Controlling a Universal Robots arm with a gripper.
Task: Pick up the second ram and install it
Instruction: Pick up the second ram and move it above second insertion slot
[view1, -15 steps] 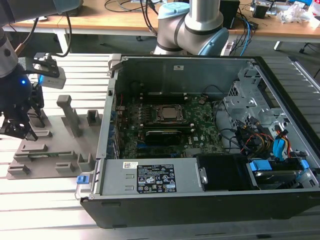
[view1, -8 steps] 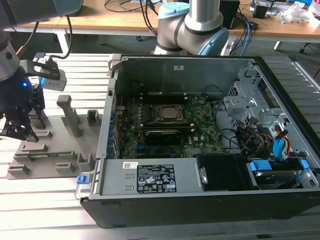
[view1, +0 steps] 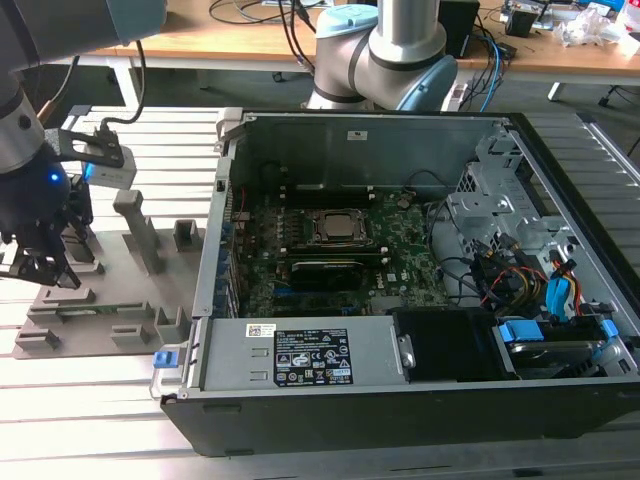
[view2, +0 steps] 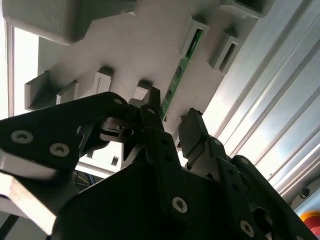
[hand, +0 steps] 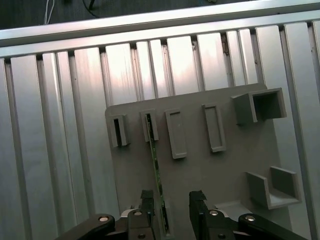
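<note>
The gripper (hand: 172, 200) is hovering with its fingers (hand: 147, 202) spread over the grey holder tray (hand: 225, 175), the second ram (hand: 155, 165) standing on edge between them but hugging one finger, so closing off-centre is probably risking a skewed, slipping pinch.

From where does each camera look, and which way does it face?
Exterior view: off the arm, looks down into the open computer case; arm at the exterior view's left, over the grey tray.
First wrist view: on the wrist, looking down past the gripper at the tray.
Second wrist view: on the wrist, looking along the fingers.
Both wrist views share the ram below the open fingers.
</note>
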